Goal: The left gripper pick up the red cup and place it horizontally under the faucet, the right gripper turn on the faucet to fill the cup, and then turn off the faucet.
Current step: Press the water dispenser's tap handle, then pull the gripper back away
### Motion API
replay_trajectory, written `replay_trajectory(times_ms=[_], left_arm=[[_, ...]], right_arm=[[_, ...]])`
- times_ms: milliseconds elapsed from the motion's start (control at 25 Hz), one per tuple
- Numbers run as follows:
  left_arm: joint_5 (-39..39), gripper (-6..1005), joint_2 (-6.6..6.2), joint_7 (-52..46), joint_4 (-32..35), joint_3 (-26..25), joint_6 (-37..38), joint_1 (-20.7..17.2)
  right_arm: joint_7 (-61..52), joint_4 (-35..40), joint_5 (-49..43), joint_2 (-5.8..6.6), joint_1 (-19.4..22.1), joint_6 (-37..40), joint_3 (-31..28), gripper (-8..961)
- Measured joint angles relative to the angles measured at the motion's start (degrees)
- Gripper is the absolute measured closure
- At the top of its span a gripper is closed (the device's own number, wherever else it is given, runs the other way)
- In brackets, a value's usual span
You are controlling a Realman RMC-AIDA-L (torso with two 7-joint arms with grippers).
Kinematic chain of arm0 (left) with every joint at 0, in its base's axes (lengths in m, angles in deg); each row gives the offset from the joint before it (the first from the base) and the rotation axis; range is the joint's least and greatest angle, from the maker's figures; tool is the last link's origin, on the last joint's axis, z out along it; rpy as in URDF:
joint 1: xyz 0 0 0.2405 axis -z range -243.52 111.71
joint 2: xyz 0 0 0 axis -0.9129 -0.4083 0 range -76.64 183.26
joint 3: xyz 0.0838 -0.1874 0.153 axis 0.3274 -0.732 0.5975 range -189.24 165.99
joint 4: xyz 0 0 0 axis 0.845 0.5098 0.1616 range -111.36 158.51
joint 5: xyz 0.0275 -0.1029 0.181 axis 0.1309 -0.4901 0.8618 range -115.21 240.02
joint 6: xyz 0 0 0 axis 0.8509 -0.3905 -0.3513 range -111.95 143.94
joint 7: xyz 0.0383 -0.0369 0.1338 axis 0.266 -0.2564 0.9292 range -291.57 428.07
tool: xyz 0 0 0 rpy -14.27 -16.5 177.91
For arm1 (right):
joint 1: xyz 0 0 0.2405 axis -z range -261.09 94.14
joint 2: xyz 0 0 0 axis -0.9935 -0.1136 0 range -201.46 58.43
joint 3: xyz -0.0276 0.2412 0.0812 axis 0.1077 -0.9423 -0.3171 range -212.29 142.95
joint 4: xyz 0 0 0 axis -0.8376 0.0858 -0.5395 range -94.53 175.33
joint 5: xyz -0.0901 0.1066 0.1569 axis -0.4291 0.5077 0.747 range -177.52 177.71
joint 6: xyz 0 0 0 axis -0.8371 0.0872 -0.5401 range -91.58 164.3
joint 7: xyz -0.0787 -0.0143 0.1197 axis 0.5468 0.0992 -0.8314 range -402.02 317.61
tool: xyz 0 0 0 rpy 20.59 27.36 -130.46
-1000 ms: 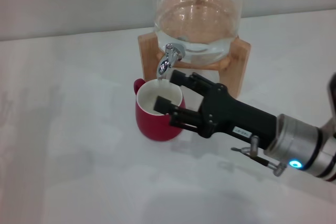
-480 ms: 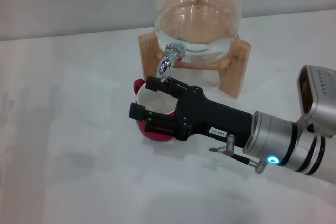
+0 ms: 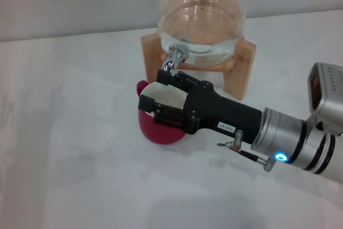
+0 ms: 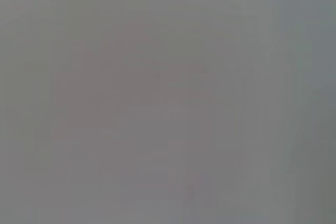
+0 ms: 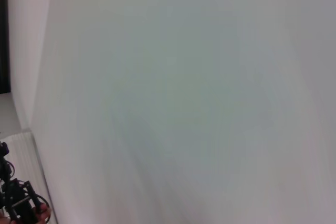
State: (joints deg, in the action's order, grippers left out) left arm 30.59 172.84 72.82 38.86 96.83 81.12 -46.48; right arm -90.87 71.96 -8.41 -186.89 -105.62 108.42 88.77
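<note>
In the head view the red cup (image 3: 156, 131) stands upright on the white table, its small handle (image 3: 141, 86) pointing to the back left and its cream inside partly showing. The chrome faucet (image 3: 173, 57) hangs just above the cup's far rim. My right gripper (image 3: 155, 89) reaches in from the right and hovers over the cup's mouth, covering much of it. It is open, with one fingertip (image 3: 164, 75) right at the spout and the other over the near rim. The left gripper is out of view; the left wrist view shows only flat grey.
The glass dispenser jar (image 3: 203, 20), holding water, sits in a wooden stand (image 3: 244, 71) behind the cup. White tabletop (image 3: 69, 159) spreads to the left and front. The right wrist view shows a pale wall, with a small dark device (image 5: 16, 198) in one corner.
The right gripper swung left across the cup's mouth, then shifted back toward the faucet, so its far fingertip now sits at the spout. The cup has stayed in place.
</note>
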Motion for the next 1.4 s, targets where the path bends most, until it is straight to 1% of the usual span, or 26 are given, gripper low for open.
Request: replay_trajectory(times_ms=[240, 520, 920, 1400], left_arm=[[0.0, 118, 0.00, 0.0, 0.0, 0.0, 0.0, 0.2], [0.0, 118, 0.00, -0.1, 0.0, 0.0, 0.0, 0.8], [0.0, 118, 0.00, -0.1, 0.0, 0.1, 0.0, 1.0], [0.1, 118, 0.00, -0.1, 0.0, 0.8, 0.0, 1.1]], right_arm=[[0.1, -0.3, 0.0, 0.07, 0.2, 0.0, -1.2, 95], [0.1, -0.3, -0.3, 0.04, -0.1, -0.1, -1.1, 95], [0.1, 0.1, -0.4, -0.02, -0.7, -2.2, -0.8, 95], [0.1, -0.2, -0.3, -0.02, -0.8, -2.5, -1.2, 95]])
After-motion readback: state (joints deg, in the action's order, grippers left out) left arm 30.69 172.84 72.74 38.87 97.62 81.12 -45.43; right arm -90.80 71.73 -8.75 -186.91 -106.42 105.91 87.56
